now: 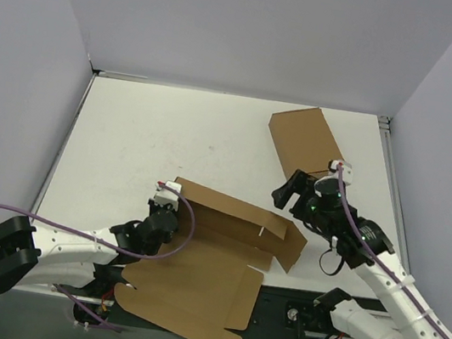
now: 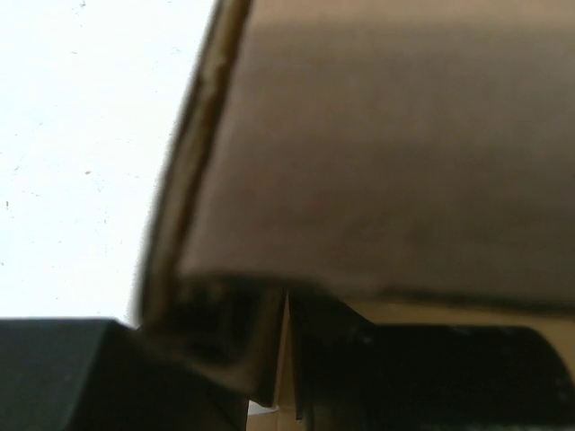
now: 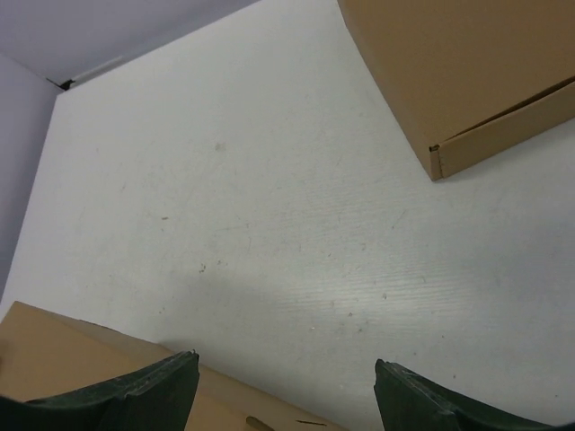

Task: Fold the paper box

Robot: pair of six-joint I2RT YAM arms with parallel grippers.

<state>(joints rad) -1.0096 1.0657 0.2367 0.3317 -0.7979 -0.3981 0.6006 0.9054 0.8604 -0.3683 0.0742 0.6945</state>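
The left wrist view is partly blurred. The box fills much of it, and the left gripper seems to pinch its edge. The carton and the fingers of the right gripper run off the right wrist view.

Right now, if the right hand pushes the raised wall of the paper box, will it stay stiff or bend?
Probably it bends: the paper box is one thin creased sheet, so its raised wall likely folds at a crease. It looks light and may slide on the smooth table, though the left hand gripping one corner should steady it.
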